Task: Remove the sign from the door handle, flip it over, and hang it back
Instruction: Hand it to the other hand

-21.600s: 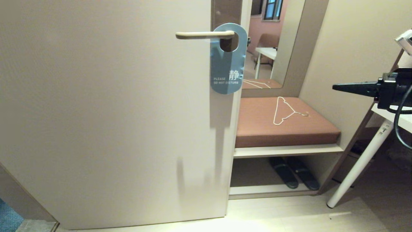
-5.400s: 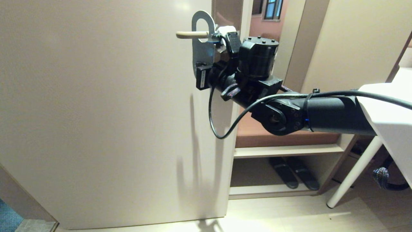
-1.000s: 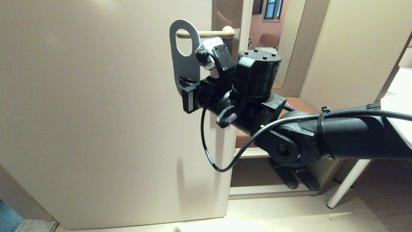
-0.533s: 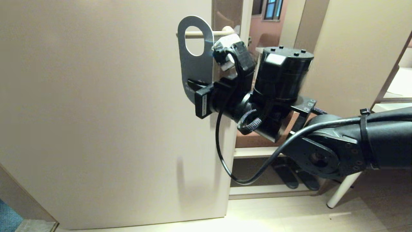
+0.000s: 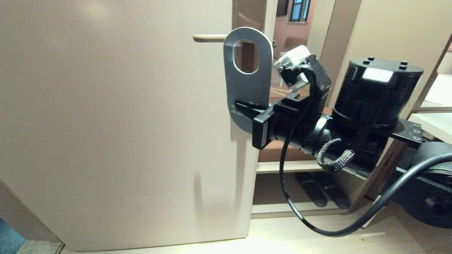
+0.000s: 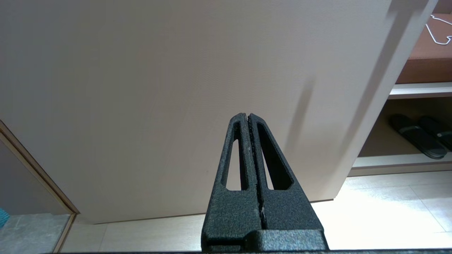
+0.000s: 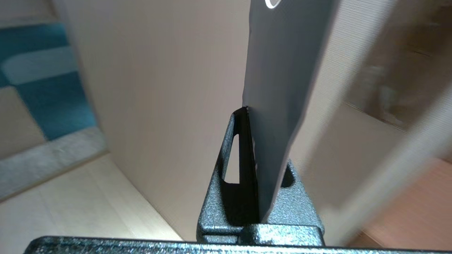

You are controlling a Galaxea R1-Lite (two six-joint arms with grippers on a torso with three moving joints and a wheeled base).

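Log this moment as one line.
right gripper: jaws shut on sign | sign: off door handle, upright, in front of it | left gripper: parked, jaws shut, holding nothing

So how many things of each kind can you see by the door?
Flat grey-looking door sign with a round hole, held in the right tool: 1
Slim cream lever door handle: 1
Dark slippers on the low shelf: 2
White wire clothes hanger on the brown seat: 1
Black robot tools, counting the left tool: 2
Total: 7
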